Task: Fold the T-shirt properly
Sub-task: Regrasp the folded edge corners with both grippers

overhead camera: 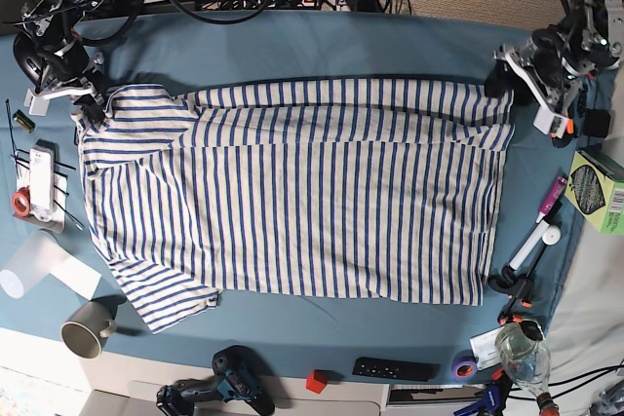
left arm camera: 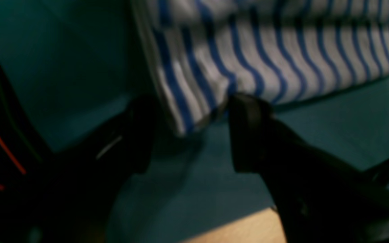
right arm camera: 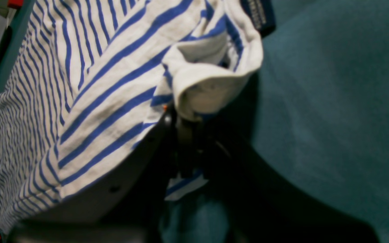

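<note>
**Kid:** Where is the T-shirt point(overhead camera: 292, 211)?

**Me:** It lies spread out flat on the blue surface point(overhead camera: 322, 46). Its top edge is already turned over a little. The neck end is by my right arm, and the bottom hem is by my left arm.

**Kid:** What are your fingers doing?

**Me:** My right gripper point(right arm camera: 184, 141) has its fingers pressed together on the cloth near the collar. You can see the dark label point(right arm camera: 258, 15) just above it. My left gripper point(left arm camera: 189, 130) has its fingers about half open. One corner of the hem sits between them, but I have not pinched it yet.

**Kid:** So what step is this?

**Me:** I think I am grabbing both far corners to start a fold.

**Kid:** And next?

**Me:** My left fingers should squeeze the hem corner. Then both arms must lift together and carry that long edge across evenly, so the cloth does not bunch up.
</note>
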You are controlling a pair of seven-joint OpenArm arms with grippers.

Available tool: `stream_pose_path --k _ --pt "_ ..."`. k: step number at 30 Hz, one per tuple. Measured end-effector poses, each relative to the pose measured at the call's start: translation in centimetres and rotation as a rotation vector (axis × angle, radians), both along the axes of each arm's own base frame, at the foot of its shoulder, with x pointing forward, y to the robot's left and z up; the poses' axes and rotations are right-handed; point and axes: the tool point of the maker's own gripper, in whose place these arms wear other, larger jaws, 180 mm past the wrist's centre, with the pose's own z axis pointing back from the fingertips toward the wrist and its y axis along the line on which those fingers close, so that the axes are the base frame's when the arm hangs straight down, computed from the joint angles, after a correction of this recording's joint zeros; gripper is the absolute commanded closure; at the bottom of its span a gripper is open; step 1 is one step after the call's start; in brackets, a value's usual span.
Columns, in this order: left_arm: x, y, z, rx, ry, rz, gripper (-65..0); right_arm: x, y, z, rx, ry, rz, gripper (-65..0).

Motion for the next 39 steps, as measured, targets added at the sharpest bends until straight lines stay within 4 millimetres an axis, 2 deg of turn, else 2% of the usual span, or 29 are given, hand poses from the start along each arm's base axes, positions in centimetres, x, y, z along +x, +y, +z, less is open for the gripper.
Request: stream_pose_path --k 6,8,10,13,14,17,22,23,26,27,28,35,39 --pt "0.3 -0.8 0.2 -0.096 0.001 -0.013 -34.4 0.0 0.1 0.0 0.001 0.002 0.002 0.0" --pt "-0.3 -1.8 0.4 -0.137 0.014 -0.061 -30.6 0.0 0.0 0.0 0.001 0.002 0.002 0.0" --pt "-0.8 -2.5 0.4 -0.17 0.024 -0.089 -22.6 0.0 0.1 0.0 0.001 0.003 0.002 0.0" --pt "-1.5 -2.9 0.2 -0.182 0.047 -0.117 -3.3 -0.1 0.2 -0.2 0.006 0.012 0.008 0.0" --pt "-1.6 -2.9 0.1 -0.18 0.049 -0.124 0.0 -0.1 0.2 -0.1 0.009 0.01 0.009 0.0" --pt "-1.7 -3.0 0.1 -0.182 0.05 -0.13 0.0 -0.1 0.3 0.1 -0.006 0.008 0.038 0.0" --pt "-1.7 -3.0 0.1 -0.182 0.05 -0.13 0.0 -0.2 -0.7 0.7 -0.036 0.017 0.049 0.0" --pt "-1.7 -3.0 0.0 -0.178 0.05 -0.13 -1.6 -0.2 -0.8 0.8 -0.038 0.016 0.049 0.0" --pt "-1.7 -2.9 0.0 -0.17 0.049 -0.133 -23.9 -0.3 -1.0 0.8 -0.043 0.022 0.052 0.0" --pt "-1.5 -2.8 0.1 -0.17 0.043 -0.122 -28.4 -0.3 -1.0 0.8 -0.043 0.022 0.051 0.0" --pt "-1.3 -2.7 0.1 -0.164 0.043 -0.111 -29.9 -0.3 -1.0 0.8 -0.042 0.022 0.052 0.0" --pt "-0.9 -2.4 0.2 -0.144 0.026 -0.101 -30.0 -0.3 -1.0 0.8 -0.043 0.021 0.052 0.0" --pt "-0.2 -1.1 -0.1 -0.076 0.025 -0.064 -30.0 -0.3 -1.0 0.8 -0.042 0.022 0.052 0.0"
